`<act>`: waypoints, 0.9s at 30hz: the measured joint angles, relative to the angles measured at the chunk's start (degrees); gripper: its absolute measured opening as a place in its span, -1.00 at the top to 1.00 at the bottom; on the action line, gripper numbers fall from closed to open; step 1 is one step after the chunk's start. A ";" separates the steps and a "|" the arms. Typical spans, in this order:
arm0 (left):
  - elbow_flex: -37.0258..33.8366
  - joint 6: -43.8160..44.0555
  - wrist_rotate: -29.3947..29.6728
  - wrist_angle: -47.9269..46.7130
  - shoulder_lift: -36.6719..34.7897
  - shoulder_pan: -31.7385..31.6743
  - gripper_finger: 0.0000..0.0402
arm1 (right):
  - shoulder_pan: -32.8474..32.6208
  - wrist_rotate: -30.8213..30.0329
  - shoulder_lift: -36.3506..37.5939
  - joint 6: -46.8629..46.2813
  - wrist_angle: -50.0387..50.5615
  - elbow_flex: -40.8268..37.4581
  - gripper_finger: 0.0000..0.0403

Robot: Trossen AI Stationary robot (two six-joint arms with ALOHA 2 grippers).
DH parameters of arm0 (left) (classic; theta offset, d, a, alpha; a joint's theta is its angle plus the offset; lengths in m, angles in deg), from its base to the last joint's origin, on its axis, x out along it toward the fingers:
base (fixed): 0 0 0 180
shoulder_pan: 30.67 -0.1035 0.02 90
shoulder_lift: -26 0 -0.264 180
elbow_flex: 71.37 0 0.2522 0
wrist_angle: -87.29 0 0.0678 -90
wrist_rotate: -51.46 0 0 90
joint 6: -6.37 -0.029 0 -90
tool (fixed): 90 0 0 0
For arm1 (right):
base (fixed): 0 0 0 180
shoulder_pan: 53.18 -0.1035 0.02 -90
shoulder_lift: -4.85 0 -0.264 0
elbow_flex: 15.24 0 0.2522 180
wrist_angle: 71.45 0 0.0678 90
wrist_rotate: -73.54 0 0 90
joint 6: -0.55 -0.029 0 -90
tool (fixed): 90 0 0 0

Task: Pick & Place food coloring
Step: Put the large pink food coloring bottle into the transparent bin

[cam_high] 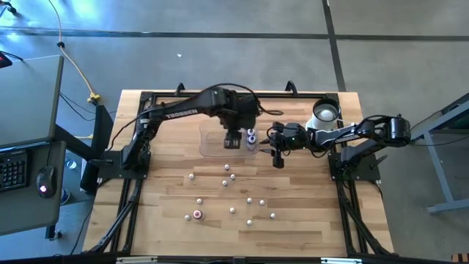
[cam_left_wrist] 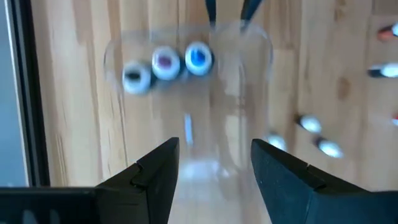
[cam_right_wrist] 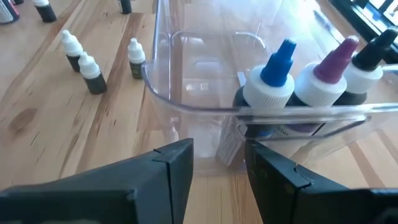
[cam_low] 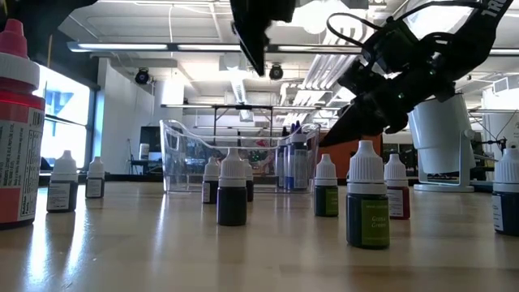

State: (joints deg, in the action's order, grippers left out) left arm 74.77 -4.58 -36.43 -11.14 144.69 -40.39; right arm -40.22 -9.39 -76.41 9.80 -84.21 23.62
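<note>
Right wrist view: we see three ribbed-collared food coloring bottles (cam_right_wrist: 311, 78) standing inside the clear plastic tray (cam_right_wrist: 186, 106); right gripper (cam_right_wrist: 217, 163) spread just outside it; in the left wrist view, left gripper (cam_left_wrist: 214, 163) spread empty above.

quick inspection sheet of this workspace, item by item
surface: wooden table, dry.
job's things: three bottles stand in the clear tray; about a dozen loose bottles on the table in front.
clutter: white lamp at the right rear.
grippers: left pincer open and empty above the tray; right pincer empty beside the tray.
cables: yellow-plugged cable on the floor.
surroundings: desk with keyboard and mouse.
</note>
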 joint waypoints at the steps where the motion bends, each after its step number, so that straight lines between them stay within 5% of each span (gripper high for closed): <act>1: 1.87 1.86 0.04 -3.03 -0.01 0.00 0.03 | -0.13 -0.04 0.22 0.09 0.64 0.00 0.32; 7: -3.81 8.30 1.65 -5.31 -9.40 0.08 0.03 | -1.04 -0.15 4.22 0.20 8.33 0.00 0.32; 13: -20.93 8.43 2.26 -1.72 -22.33 0.10 0.03 | -2.45 0.58 11.16 -0.28 13.62 0.00 0.32; 21: -59.02 22.89 -9.65 25.52 -42.90 5.72 0.03 | -6.52 2.41 15.61 -0.26 12.59 0.02 0.32; 24: -65.76 33.76 -17.58 30.91 -45.38 10.65 0.03 | -6.82 2.26 15.66 0.01 11.76 0.02 0.32; 27: -68.44 42.03 -18.69 32.44 -45.44 16.97 0.03 | -6.61 2.24 15.66 0.09 11.61 0.01 0.32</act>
State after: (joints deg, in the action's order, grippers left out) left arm 6.32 37.44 -55.12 21.30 99.25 -23.42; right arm -46.83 -7.15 -60.75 9.90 -72.59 23.63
